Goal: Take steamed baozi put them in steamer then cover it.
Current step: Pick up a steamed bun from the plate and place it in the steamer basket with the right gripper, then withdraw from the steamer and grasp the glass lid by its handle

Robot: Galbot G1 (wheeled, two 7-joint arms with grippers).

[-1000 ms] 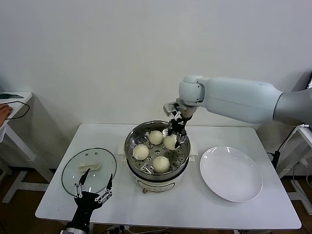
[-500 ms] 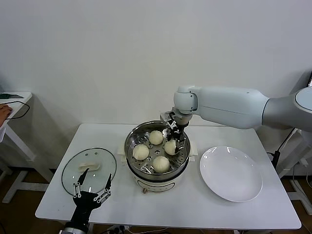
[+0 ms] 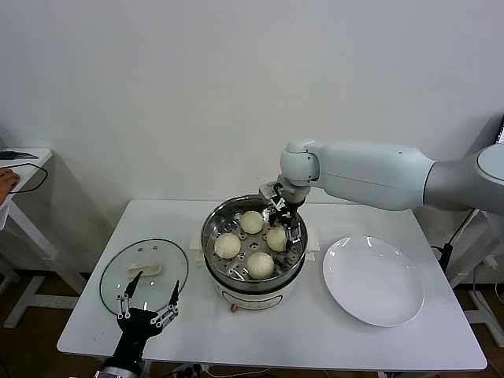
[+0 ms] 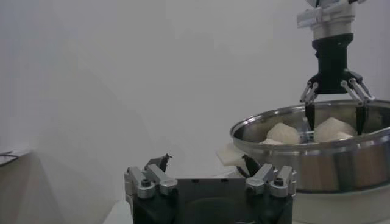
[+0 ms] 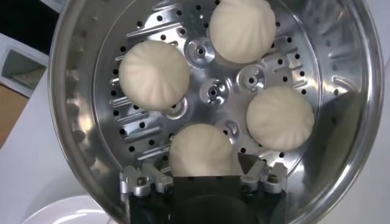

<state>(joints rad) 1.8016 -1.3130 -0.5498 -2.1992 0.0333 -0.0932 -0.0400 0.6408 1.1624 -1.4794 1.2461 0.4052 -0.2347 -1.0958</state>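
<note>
Change: right gripper (image 3: 283, 228) has just released the fourth baozi (image 3: 276, 239) onto the steamer (image 3: 211, 224) tray.
Left gripper (image 3: 148, 299): spread, idle.
Remaining: glass lid (image 3: 144, 272).

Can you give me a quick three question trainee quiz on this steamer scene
1. How many baozi lie on the tray of the steamer?
2. True or false: the glass lid covers the steamer.
3. Which claw hangs open over the buns: A) left claw B) right claw?

Key: 1. Four. 2. False; it lies on the table on the robot's left. 3. B; the plate is bare.
</note>
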